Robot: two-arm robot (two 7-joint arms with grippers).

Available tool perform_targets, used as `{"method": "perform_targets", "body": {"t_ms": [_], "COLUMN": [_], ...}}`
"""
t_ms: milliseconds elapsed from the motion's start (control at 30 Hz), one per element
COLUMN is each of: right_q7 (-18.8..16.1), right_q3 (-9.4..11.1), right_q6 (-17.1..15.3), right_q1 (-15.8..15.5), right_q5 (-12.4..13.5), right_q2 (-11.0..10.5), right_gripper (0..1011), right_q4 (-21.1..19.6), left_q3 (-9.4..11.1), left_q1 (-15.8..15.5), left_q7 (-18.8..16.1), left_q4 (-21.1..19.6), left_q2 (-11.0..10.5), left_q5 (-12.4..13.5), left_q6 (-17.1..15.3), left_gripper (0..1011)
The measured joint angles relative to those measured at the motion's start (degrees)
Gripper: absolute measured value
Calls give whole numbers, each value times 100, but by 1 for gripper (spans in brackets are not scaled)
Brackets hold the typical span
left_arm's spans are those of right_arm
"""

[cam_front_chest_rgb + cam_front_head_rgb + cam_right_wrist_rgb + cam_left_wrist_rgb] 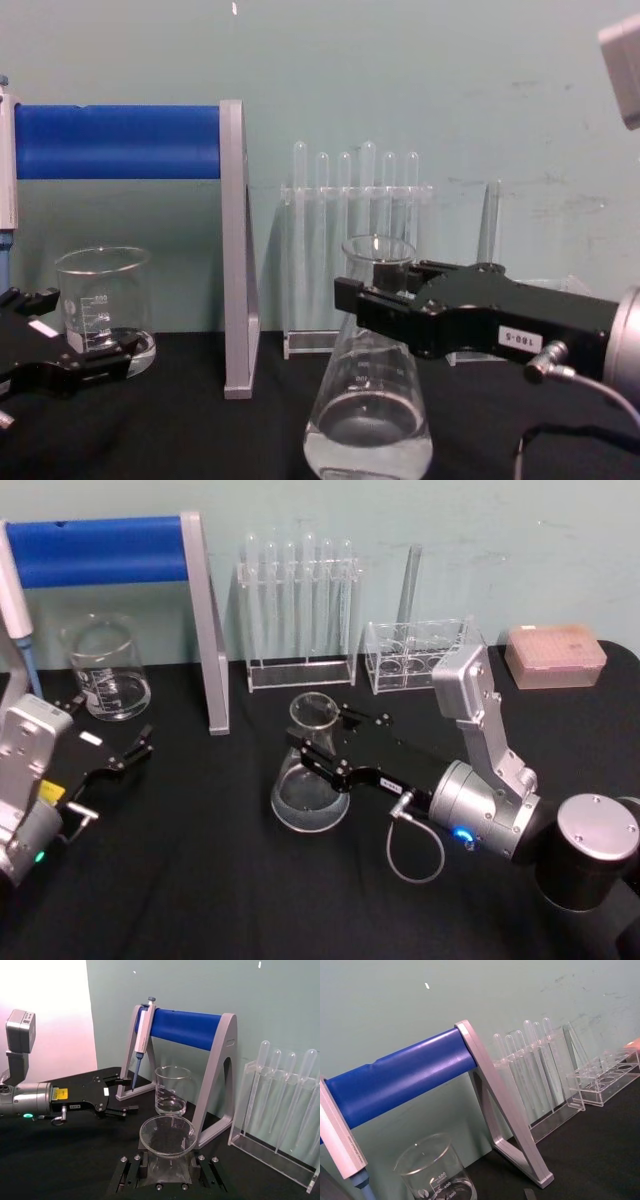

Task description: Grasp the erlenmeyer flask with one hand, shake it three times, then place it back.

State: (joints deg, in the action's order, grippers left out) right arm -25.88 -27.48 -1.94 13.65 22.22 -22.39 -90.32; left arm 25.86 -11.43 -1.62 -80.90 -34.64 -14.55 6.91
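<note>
Right gripper (322, 730) clamps erlenmeyer flask (310, 800) above black table (200, 880), wall (450, 520) behind.

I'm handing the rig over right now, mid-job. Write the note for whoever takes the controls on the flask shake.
Right hand: holds the neck of the erlenmeyer flask.
Left hand: open, parked at the robot's left near the beaker, holding nothing.
Flask: upright above the black table, about mid-table, with a little clear liquid in its base.
Done: the approach to the neck, the grip and the lift. The shake count cannot be read from this moment.
Left: probably set it back and release.
</note>
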Motion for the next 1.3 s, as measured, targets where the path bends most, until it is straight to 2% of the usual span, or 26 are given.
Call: {"method": "perform_targets", "body": {"t_ms": [833,1300], "right_q7": [-172,-194], "right_q3": [-87,-71], "right_q6": [383,416], "right_q1": [-67,-116], "right_q5": [-134,-167], "right_q2": [160,204], "right_gripper": [449,449], "right_q4": [539,616], "left_q3": [0,0], "left_q1": [0,0], "left_q7": [0,0], "left_q4": [0,0], "left_q2": [0,0], "left_q5": [0,0], "left_q6": [0,0], "left_gripper": [1001,1001]}}
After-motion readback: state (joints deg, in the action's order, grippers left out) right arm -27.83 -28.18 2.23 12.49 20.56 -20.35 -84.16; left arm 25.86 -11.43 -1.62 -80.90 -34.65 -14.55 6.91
